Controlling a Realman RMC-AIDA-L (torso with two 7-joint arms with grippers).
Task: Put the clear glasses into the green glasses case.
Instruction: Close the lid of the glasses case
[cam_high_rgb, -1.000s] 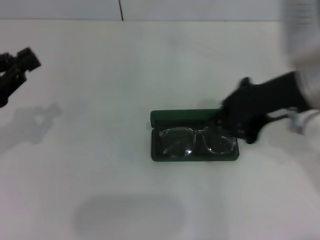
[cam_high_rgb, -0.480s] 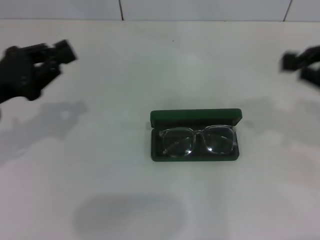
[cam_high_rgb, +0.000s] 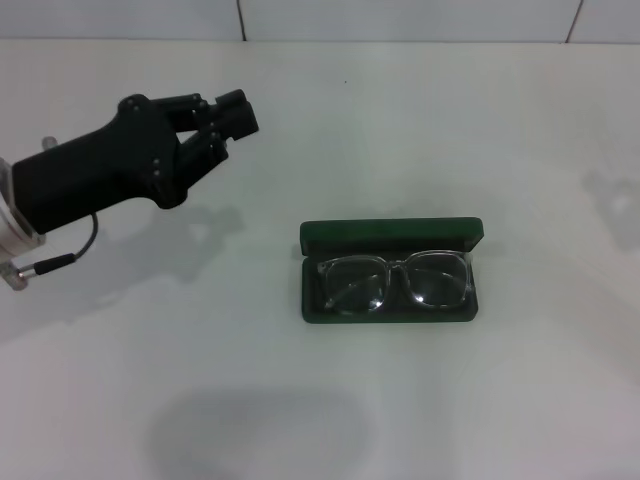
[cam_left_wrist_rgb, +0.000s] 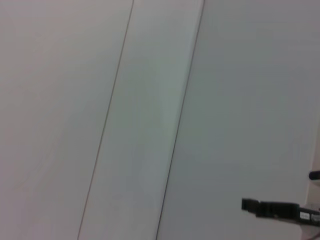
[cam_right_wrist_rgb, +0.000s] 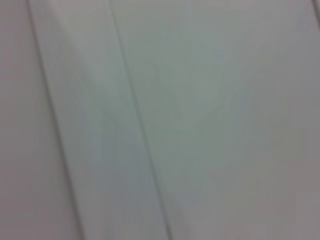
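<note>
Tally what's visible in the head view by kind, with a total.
Glasses: 1, the clear glasses, lying in the open case.
Cases: 1, the green case, lid up.
End effectors: 1, the left end effector, over the table to the robot's left of the case. The right one is out of view.
Total: 3

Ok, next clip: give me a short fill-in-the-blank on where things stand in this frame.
1. The clear glasses lie inside the green glasses case, whose lid is ____.
2. The only end effector in the head view is the ____ end effector.
3. That end effector is ____ the case, not touching it.

Missing words: open; left; away from
</note>
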